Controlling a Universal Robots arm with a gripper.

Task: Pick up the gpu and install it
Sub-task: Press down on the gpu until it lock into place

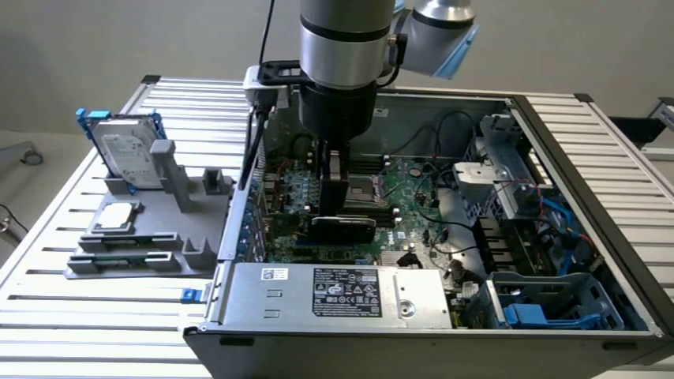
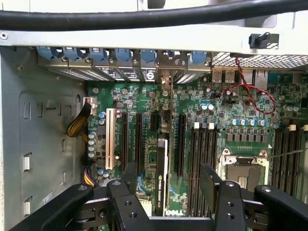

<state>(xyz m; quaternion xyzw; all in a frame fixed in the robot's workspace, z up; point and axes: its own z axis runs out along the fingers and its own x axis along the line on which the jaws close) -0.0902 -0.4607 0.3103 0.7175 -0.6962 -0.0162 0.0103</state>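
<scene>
Hand [image 2: 168,171] released, straddling the thin black-faced, green-boarded rectangular gpu [image 2: 161,159], upright in green motherboard [image 2: 231,110] slot; installing step, seating unconfirmed.

We read "NVIDIA QUADRO" in pale letters along the black edge of the gpu [image 2: 160,183] and "DELL" in white on the green motherboard [image 2: 192,103] just beside it, while the small print on the black label [image 1: 353,294] of the power supply [image 1: 263,304] stays unreadable to us.
</scene>
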